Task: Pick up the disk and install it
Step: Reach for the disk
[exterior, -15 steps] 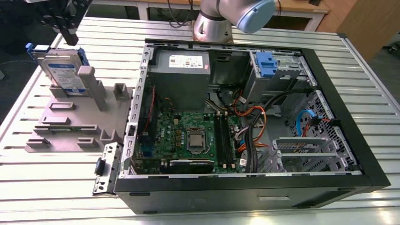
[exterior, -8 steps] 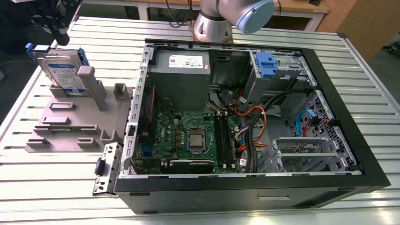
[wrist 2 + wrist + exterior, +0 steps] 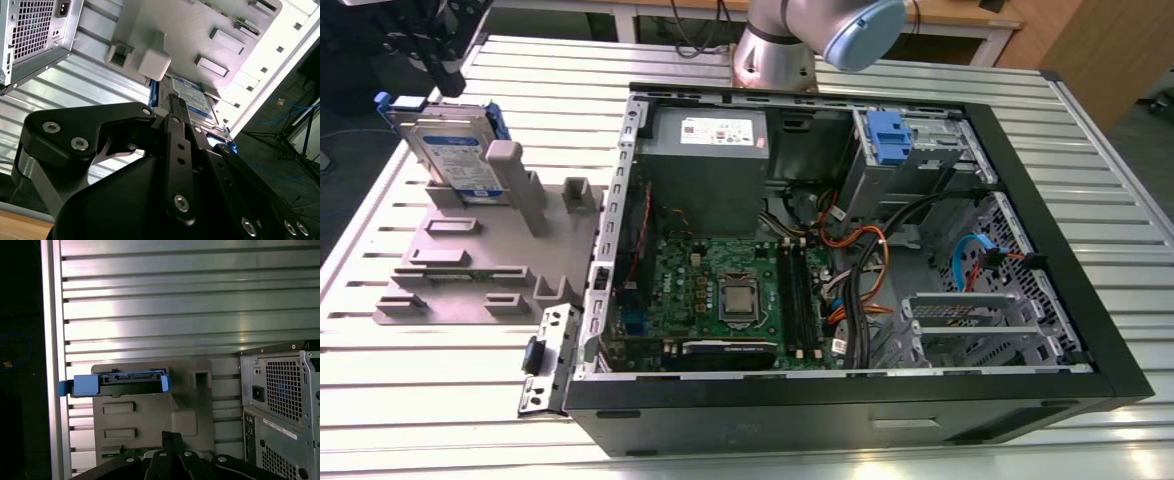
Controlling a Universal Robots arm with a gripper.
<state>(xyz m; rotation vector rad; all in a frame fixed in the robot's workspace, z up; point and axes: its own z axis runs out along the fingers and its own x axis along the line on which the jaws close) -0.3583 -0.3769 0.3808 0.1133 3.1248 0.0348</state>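
The claw (image 3: 448, 78) hangs just above the disk (image 3: 456, 158); it is fully shut, holding nothing. Below it the disk stands on edge in a grey holder (image 3: 460, 262), its white-and-blue label too small to read.

Disk (image 3: 455, 152): flat silver drive w/ white-and-blue label, blue plastic bracket round its edges. Stands upright on edge in a slot at the far end of the grey holder (image 3: 467, 255), on the counter (image 3: 720, 445) at the exterior view's left of the PC case (image 3: 787, 410), apart from it. Not yet installed. In the first wrist view it's seen edge-on (image 3: 120, 383), w/ blue bracket ends sticking out both sides. In the second wrist view the label face (image 3: 192, 102) is partly hidden.
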